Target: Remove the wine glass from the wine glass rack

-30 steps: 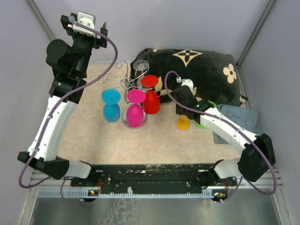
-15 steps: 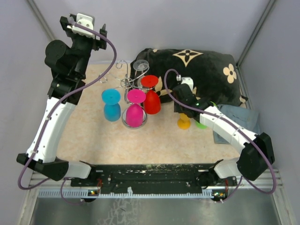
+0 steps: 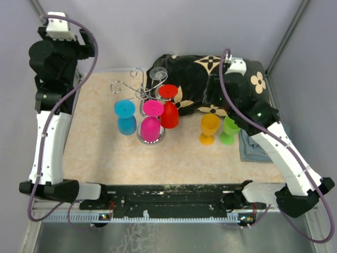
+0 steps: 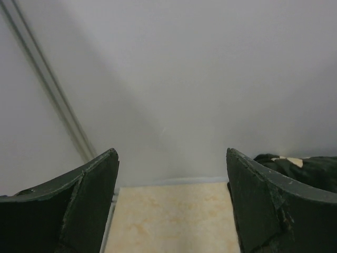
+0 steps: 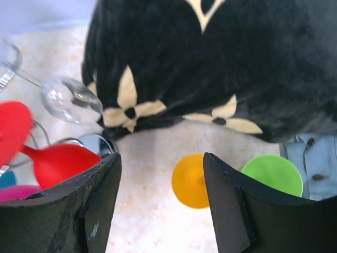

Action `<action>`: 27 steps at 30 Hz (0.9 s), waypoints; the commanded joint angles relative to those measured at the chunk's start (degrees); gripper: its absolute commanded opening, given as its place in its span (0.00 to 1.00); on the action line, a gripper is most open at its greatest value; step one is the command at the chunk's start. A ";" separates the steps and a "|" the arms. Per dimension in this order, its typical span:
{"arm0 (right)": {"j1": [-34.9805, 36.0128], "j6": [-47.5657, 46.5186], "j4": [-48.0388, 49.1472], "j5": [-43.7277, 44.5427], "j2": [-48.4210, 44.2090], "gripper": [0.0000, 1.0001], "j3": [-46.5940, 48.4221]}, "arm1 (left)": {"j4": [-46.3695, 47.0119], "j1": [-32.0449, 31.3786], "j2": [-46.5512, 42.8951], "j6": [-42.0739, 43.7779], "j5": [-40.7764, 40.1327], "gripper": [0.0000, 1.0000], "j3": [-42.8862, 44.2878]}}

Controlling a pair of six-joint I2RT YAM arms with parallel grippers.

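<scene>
Both end effectors (image 4: 171,155) (image 5: 161,158) gape empty; pink glass (image 3: 150,129) mostly hides rack (image 3: 140,94) base.

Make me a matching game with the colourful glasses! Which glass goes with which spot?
Things:
1 orange glass
2 green glass
3 pink glass
4 clear glass

Places:
A over the round base of the rack
B beside the denim cloth
C between the red glass and the green glass
D far side, by the black pillow

Pairs: 1-C, 2-B, 3-A, 4-D
</scene>
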 commanded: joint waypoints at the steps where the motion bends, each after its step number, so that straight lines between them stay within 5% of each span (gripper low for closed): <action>1: 0.21 -1.92 -3.54 0.34 2.49 0.64 9.22 | -12.87 7.63 -2.85 -16.76 7.43 0.87 0.24; 13: 0.24 -2.06 -3.17 -6.36 9.73 0.66 16.25 | -30.70 24.22 -16.94 -43.53 38.78 0.84 -15.09; 27: 0.20 -3.25 -5.06 -8.11 11.77 0.66 17.42 | -27.12 28.84 -29.59 -59.81 61.65 0.81 -37.61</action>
